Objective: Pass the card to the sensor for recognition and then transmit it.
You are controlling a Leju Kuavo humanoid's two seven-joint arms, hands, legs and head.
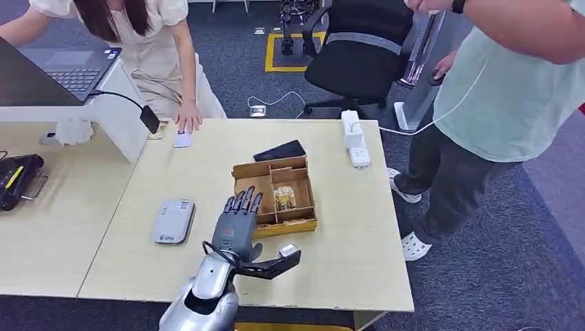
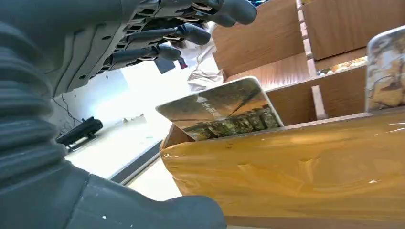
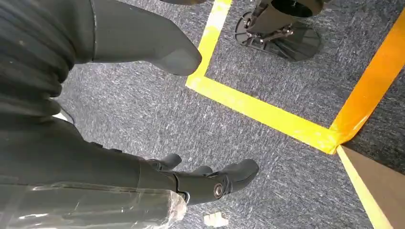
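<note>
A cardboard box [image 1: 302, 194] with compartments stands mid-table and holds picture cards [image 1: 284, 198]. My left hand [image 1: 238, 224] hovers at the box's near left corner, fingers straight and spread, thumb out to the side, holding nothing. In the left wrist view its fingers [image 2: 186, 33] reach over a card [image 2: 224, 109] that leans in a compartment behind the box's yellow-taped wall [image 2: 286, 167]; a second card [image 2: 387, 71] stands further along. The grey sensor pad [image 1: 172, 221] lies flat to the left of the hand. My right hand [image 3: 210, 183] hangs over the carpet, holding nothing.
A person at the far left touches a white card [image 1: 182, 138] on the table near a laptop [image 1: 72, 69]. A black flat device [image 1: 279, 150] lies behind the box. A white power strip [image 1: 353, 138] sits at the far right edge, where another person [image 1: 497, 103] stands.
</note>
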